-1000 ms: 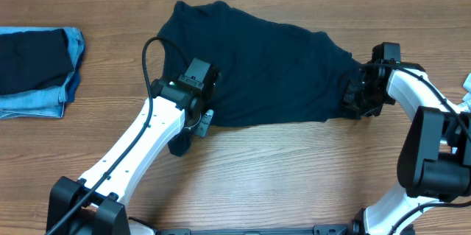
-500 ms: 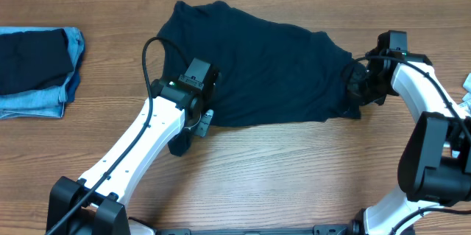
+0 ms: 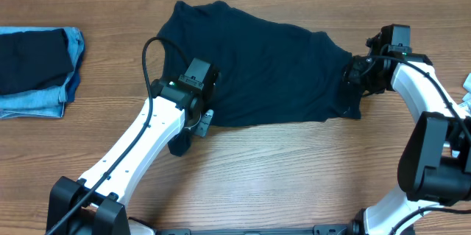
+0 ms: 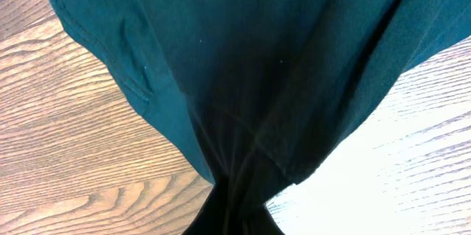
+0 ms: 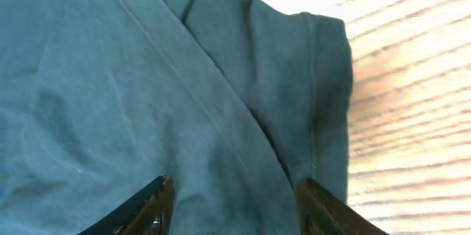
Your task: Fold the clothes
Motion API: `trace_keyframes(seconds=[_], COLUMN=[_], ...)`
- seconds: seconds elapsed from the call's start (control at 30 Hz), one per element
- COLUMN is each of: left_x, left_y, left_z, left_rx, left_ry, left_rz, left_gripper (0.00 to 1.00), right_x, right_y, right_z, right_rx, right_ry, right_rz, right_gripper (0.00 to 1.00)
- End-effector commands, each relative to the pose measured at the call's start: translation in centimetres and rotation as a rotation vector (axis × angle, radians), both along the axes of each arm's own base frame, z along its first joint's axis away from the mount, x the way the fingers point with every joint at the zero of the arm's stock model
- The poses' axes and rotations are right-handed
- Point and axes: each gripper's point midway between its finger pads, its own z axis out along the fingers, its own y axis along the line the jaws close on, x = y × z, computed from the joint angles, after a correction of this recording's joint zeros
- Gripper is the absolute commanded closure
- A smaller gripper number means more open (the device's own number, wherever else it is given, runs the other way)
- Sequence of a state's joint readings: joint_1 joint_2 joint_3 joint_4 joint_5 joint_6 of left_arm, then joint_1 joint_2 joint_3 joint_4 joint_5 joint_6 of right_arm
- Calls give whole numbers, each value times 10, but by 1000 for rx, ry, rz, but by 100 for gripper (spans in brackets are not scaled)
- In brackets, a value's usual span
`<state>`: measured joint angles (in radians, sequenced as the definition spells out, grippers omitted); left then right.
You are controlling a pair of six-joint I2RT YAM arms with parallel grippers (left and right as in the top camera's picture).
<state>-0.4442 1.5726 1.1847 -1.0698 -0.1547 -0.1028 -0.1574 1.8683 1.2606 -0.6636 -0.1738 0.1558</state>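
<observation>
A dark navy shirt (image 3: 265,65) lies spread on the wooden table. My left gripper (image 3: 204,101) is at its front left edge. In the left wrist view the shirt (image 4: 243,58) bunches to a pinch at my left gripper (image 4: 235,216), whose fingers show at the bottom edge, closed on the cloth. My right gripper (image 3: 362,76) is at the shirt's right sleeve (image 3: 352,102). In the right wrist view my right gripper (image 5: 235,205) is open, with both fingertips (image 5: 153,207) standing over the sleeve cloth (image 5: 294,80) and nothing between them.
A folded stack, a dark navy piece (image 3: 33,58) on light blue denim (image 3: 37,102), lies at the table's left edge. A white object (image 3: 467,82) shows at the far right edge. Bare wood (image 3: 294,169) runs along the front.
My right gripper has moved back and slightly right, off the sleeve's front end, which now lies flat. The left arm and the shirt's left side have not moved.
</observation>
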Motion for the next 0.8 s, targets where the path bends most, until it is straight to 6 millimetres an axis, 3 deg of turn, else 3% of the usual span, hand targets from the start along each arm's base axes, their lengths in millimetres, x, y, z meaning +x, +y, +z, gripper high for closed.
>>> trace_keyframes(seconds=[0.0, 0.2, 0.57, 0.77], left_x=[4, 4, 4, 5], left_y=[2, 2, 2, 2], left_z=[4, 4, 4, 4], left_rx=[3, 3, 4, 3], left_ry=[-20, -20, -20, -20], left_rz=[14, 14, 14, 13], left_gripper=[95, 95, 95, 95], right_x=[6, 3, -16, -22], right_y=[1, 7, 12, -20], right_z=[-5, -27, -33, -38], right_rx=[21, 56, 82, -63], right_ry=[-8, 40, 126, 159], right_rz=[13, 21, 22, -37], right_gripper=[43, 44, 52, 48])
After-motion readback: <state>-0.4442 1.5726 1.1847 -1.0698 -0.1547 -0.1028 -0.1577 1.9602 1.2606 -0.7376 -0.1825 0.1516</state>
